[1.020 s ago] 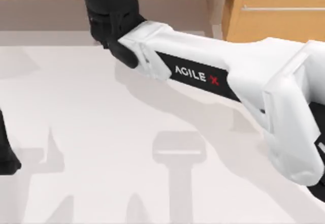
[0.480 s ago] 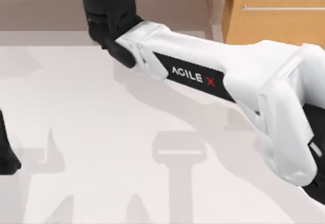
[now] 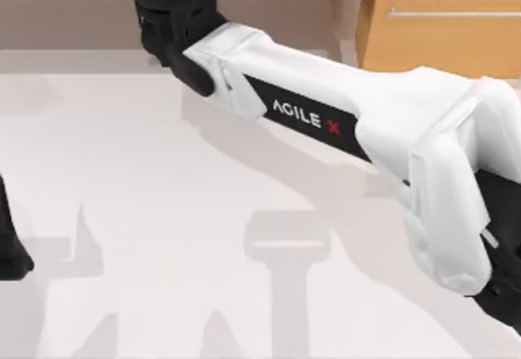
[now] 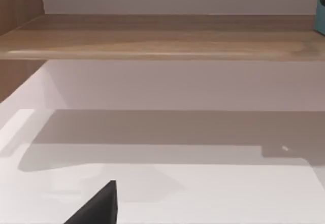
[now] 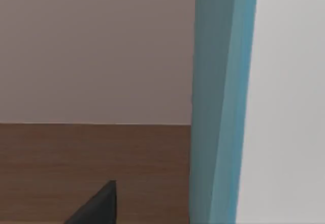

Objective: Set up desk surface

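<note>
Though the right gripper [image 3: 169,13] sits at the far end of the scene, over the brown shelf board [image 4: 152,36] at the back left of the top view, I cannot tell whether it is spread, closed or clamped on anything; its black body hides the working end from above. Close before its wrist camera stands a tall teal slab [image 5: 221,102], upright on the shelf board, possibly a book, though the close view leaves that unsure. Outward from there, the right arm [image 3: 326,107] stretches white across the scene from the right edge toward the shelf. The left arm [image 3: 8,249] is parked at the left edge, and its grip state I cannot tell either.

Below all this lies the tabletop [image 3: 163,212], wide, pale and matte, running from the near edge up to the shelf; an orange-wood drawer cabinet [image 3: 440,25] stands at the back right. In the stretch seen from above the tabletop bears shadows and no object.

By my judgement the setting-up is at an early or middle step: the right arm is busy at the shelf with the teal slab, and most of the arranging is left to do.
</note>
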Robot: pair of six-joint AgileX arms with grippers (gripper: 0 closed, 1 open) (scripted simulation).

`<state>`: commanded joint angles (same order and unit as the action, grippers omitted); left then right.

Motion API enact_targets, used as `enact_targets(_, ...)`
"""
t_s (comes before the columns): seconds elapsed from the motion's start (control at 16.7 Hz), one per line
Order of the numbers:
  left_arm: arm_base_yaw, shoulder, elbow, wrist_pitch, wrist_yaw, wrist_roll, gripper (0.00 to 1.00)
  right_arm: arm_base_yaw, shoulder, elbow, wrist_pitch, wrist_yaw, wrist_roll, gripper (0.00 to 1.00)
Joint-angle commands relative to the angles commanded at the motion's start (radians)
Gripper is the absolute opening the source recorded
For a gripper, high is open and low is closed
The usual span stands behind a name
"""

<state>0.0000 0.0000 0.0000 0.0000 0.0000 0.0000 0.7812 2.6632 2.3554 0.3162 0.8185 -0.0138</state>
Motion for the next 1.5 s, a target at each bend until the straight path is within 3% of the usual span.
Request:
enact_targets(0.06, 0.000, 0.000, 0.000, 0.000, 0.000, 0.000, 1.00, 0.000, 0.000, 0.000, 0.000, 0.000, 0.000, 1.00)
enact_targets(0.84, 0.000, 0.000, 0.000, 0.000, 0.000, 0.000, 1.00, 0.000, 0.000, 0.000, 0.000, 0.000, 0.000, 0.02)
enact_targets(1.5, 0.000, 0.000, 0.000, 0.000, 0.000, 0.000, 1.00, 0.009, -0.018, -0.016, 0.009, 0.001, 0.003, 0.00)
